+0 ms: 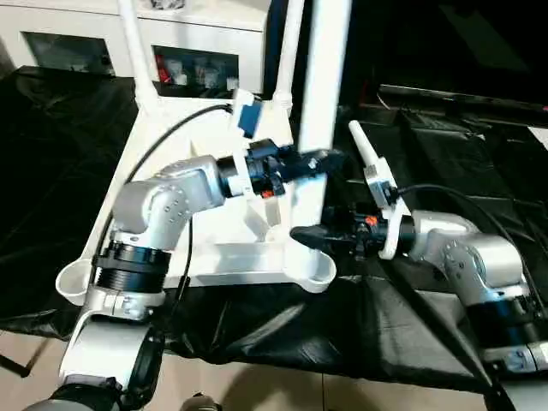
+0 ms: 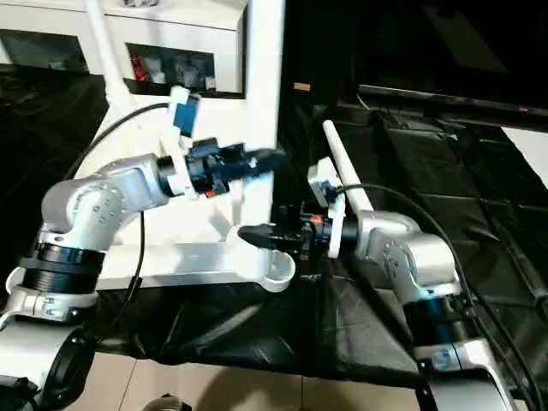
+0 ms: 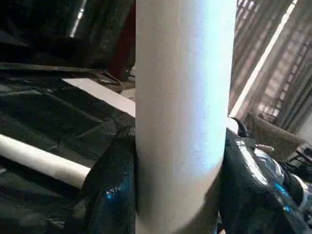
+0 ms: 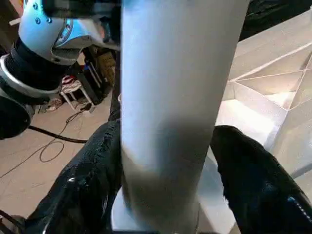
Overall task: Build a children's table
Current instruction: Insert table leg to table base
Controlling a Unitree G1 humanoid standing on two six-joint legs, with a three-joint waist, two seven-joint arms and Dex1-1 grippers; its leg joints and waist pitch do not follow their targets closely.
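The children's table top (image 1: 224,257) lies upside down on black cloth, ribbed underside up. Two white legs (image 1: 133,43) (image 1: 289,51) stand in its far corners. A third leg (image 1: 325,86) is held upright just above the near right corner socket (image 1: 315,272). My left gripper (image 1: 330,159) is shut on this leg partway up, and its fingers (image 3: 109,190) press both sides of the tube (image 3: 183,122). My right gripper (image 1: 312,233) straddles the same leg (image 4: 170,97) just above the socket. It is open, with one finger (image 4: 253,180) standing slightly off the tube. Another leg (image 1: 366,147) lies on the cloth to the right.
The near left corner socket (image 1: 73,282) holds no leg. A white cabinet with glass doors (image 1: 197,60) stands behind the table top. Black cloth (image 1: 445,163) covers the work surface to the right, with its front edge close to my arms.
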